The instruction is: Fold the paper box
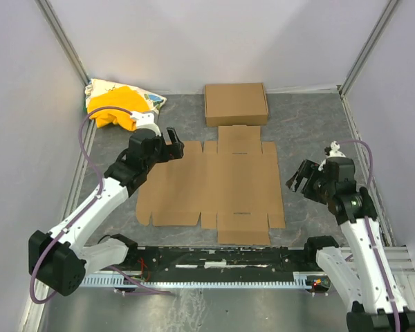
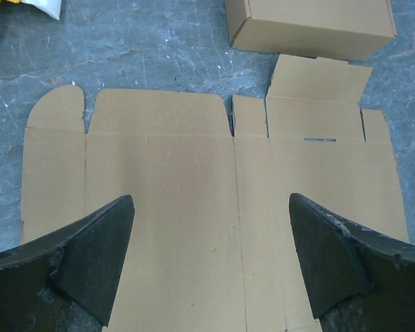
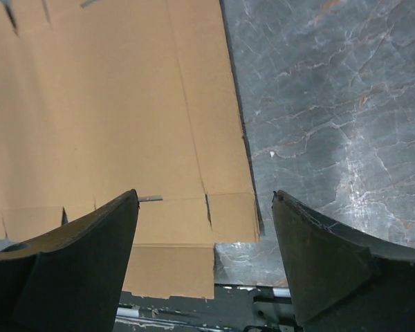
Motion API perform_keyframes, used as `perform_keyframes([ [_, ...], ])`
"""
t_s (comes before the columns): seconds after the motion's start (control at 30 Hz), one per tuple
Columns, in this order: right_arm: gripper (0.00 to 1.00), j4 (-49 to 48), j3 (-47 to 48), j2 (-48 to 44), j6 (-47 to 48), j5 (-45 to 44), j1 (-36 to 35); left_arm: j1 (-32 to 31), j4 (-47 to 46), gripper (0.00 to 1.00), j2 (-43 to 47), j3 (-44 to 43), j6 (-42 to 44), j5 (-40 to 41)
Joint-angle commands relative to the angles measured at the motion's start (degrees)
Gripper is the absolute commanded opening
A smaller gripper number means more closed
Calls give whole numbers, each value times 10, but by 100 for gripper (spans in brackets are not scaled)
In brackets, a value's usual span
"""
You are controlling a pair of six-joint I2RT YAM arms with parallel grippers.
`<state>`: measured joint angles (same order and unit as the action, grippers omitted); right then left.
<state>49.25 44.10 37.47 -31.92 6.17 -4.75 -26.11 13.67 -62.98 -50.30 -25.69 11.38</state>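
1. Looking down from the top external camera: the paper box (image 1: 214,183) lies as a wide, unfolded brown cardboard sheet in the middle of the grey marbled table (image 1: 304,131). All its panels, side flaps and tabs are flat. The left gripper (image 1: 171,138) hovers near the sheet's far left corner, fingers spread and holding nothing. The right gripper (image 1: 299,181) hangs just off the sheet's right edge, also spread and empty. Just beyond the sheet's far tab sits a closed cardboard carton (image 1: 236,104). A yellow cloth bundle (image 1: 117,111) lies in the far left corner.
2. Left wrist camera: two dark fingers stand wide apart above the sheet with only bare cardboard between them. Creases, cut slits and one rounded corner flap show. The closed cardboard carton sits at the top of the view, beside the far tab; whether the two touch cannot be told.
3. Right wrist camera: the fingers are parted with nothing between them. They look down on the sheet's near right corner and the bare table beside it.
4. Progress, as a judgement: folding has not begun. No panel is raised, so every step remains: lifting the walls, tucking the flaps and tabs, closing the lid.
5. Writing: no brand, label or print can be read on the cardboard in any view.
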Motion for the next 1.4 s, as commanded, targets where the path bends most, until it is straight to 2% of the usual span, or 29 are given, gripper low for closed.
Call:
perform_keyframes([
  [0.0, 87, -27, 13, 44, 17, 6, 1, -2, -4, 100, -8, -30, -9, -23],
  [0.2, 88, -15, 42, 118, 29, -7, 1, -19, -19, 97, -43, -11, -4, -35],
  [0.53, 88, -23, 77, 243, -2, -63, 0, -21, -11, 92, -140, -6, -27, -69],
  [0.7, 88, -38, 86, 297, 13, -62, 0, -26, -26, 91, -146, 7, -23, -66],
  [0.97, 86, -122, 40, 394, 46, 61, 0, -45, -30, 90, -190, 6, -30, -83],
  [1.17, 85, -187, -8, 406, 41, 82, 0, -49, -30, 89, -232, 7, -50, -72],
  [1.37, 82, -204, -16, 428, 49, 110, 0, -51, -25, 88, -262, 2, -54, -67],
])
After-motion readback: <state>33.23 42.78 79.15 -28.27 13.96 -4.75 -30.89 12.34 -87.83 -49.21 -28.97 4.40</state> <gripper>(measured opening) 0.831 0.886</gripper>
